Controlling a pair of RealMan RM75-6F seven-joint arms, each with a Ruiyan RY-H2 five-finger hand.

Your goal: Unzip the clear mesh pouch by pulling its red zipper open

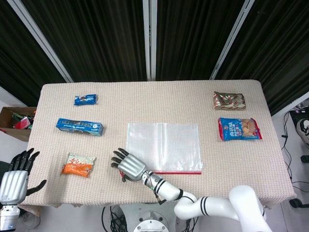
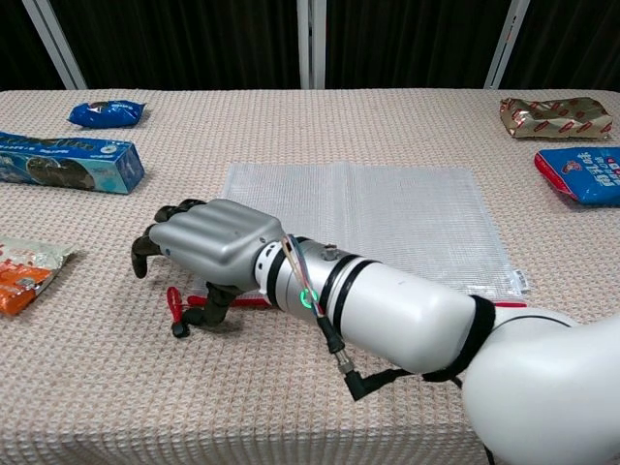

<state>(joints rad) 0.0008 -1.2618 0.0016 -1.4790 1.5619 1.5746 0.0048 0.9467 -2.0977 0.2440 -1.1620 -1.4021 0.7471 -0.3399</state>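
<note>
Five snack packets are counted on the desk [image 1: 270,159]: three at the frame's left, two at the right. One clear mesh pouch [image 1: 163,146] lies at centre, its red zipper [image 2: 208,301] along the lower edge. The right hand [image 2: 199,247] is held palm-down over the zipper's left end, fingers [image 2: 147,248] curled; whether the pull is gripped cannot be told. The left hand [image 1: 14,176] is seen at lower left, off the desk, fingers spread, holding nothing.

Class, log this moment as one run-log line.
right hand: over red zipper pull, grasp unclear | left hand: open, off table | pouch: flat, zipped
</note>
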